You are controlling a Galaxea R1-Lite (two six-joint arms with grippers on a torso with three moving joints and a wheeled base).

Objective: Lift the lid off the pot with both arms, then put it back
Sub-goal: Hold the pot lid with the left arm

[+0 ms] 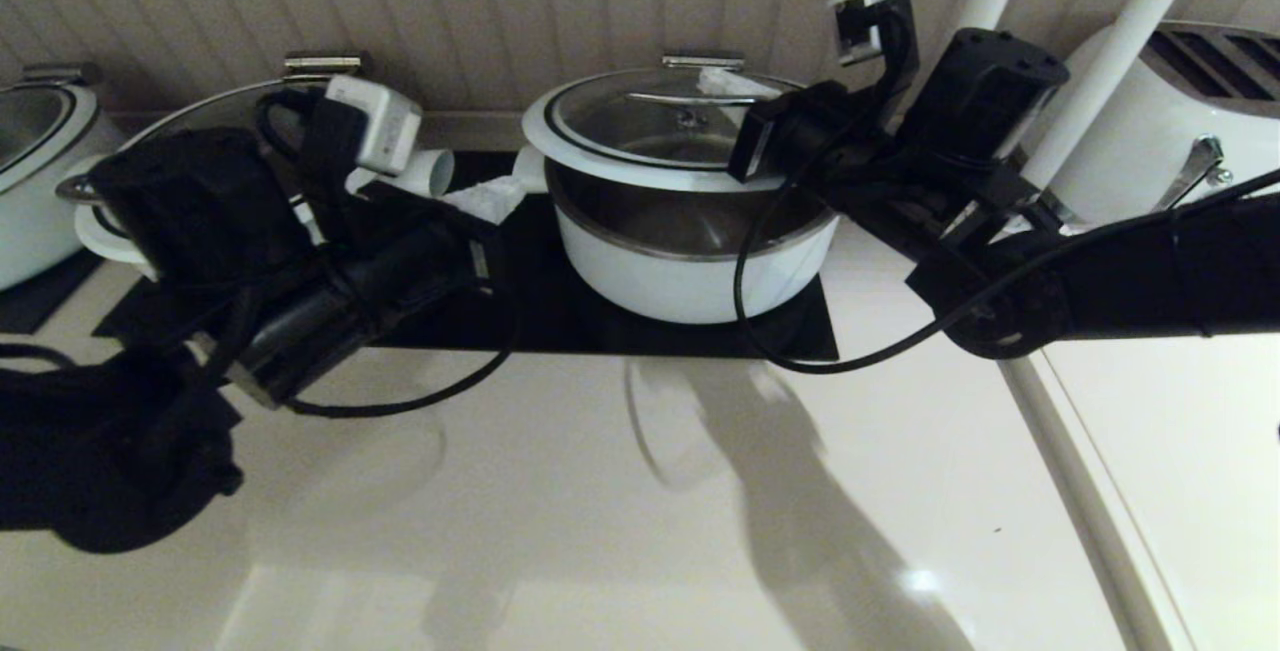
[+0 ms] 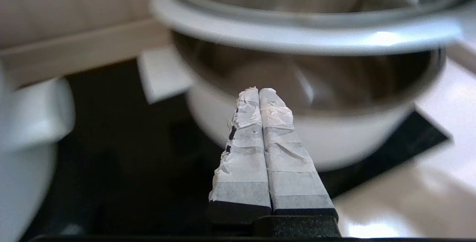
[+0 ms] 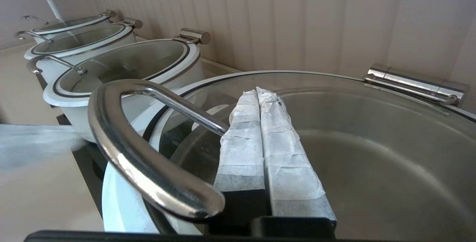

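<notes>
The white pot stands on the black hob. Its glass lid is tilted up at the front on the rear steel hinge, and the pot's steel inside shows beneath it. My right gripper is shut, its taped fingers lying over the glass beside the steel handle. In the right wrist view the right gripper touches the handle, whose bar ends against one finger. My left gripper is shut and empty near the pot's left stub handle. In the left wrist view the left gripper points at the pot, below the lid's rim.
A wider white pot sits behind my left arm, another at far left. The right wrist view shows this row of pots. A white appliance and two white poles stand at the right. The pale counter lies in front.
</notes>
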